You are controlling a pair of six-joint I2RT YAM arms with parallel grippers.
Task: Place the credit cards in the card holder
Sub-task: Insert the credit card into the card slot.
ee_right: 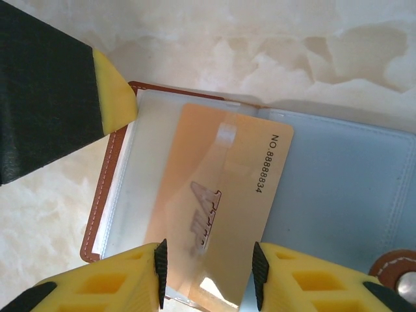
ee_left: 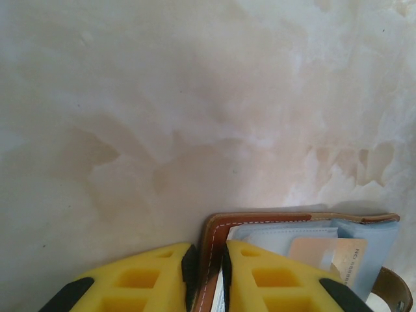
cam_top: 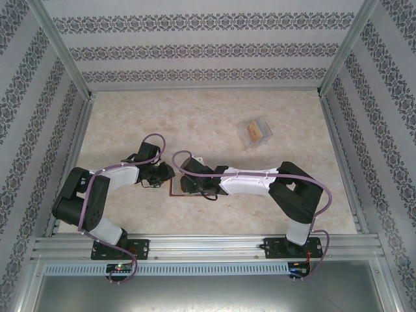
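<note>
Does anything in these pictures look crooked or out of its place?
Yes. The orange card, below the open right gripper, lies tilted across the open card holder, and its edges are not parallel to the holder's edges. The left gripper pinches the holder's brown rim.

The left tool (ee_left: pixel 207 260) is at the bottom, and its two yellow fingers (ee_left: pixel 149 279) are pinched tight on the brown edge of the card holder (ee_left: pixel 260 219). The card holder lies open on the pale, cloudy surface (ee_left: pixel 162 97) — its inside is blue-grey. An orange card (ee_left: pixel 325 253) sits on that blue part, a bit tilted. A round brown snap tab (ee_left: pixel 393 289) peeks in at the bottom right corner.
</note>
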